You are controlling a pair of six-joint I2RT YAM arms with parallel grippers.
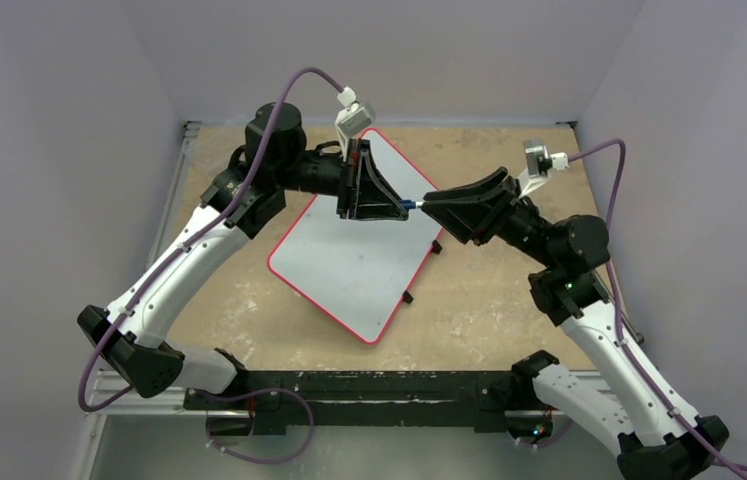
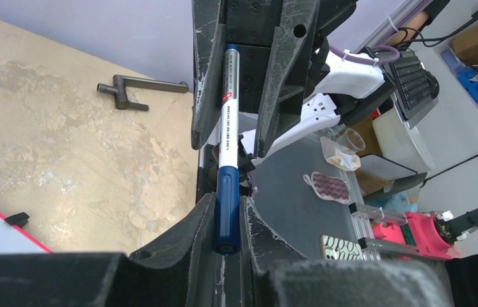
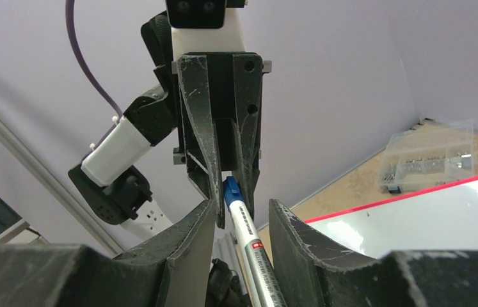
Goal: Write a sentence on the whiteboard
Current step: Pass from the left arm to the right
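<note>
While marker (image 2: 228, 128) hangs level above far-right edge of whiteboard (image 1: 349, 270), left gripper (image 2: 226, 204) jaws clamp blue cap (image 3: 230, 190). Right gripper (image 3: 241, 211) jaws straddle white barrel; clamping cannot be told. 2-arm hold likely serves uncapping. Whiteboard blank: 0 words of sentence written.

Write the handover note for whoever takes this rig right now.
Left gripper: shut on the blue end of the marker, holding it in the air between the arms.
Right gripper: open, its fingers straddle the marker's white barrel and a gap shows on one side.
Whiteboard: lies flat and slanted under the grippers, and the surface looks blank.
Done: the marker is in hand.
Left: probably uncapping, then all the writing.
</note>
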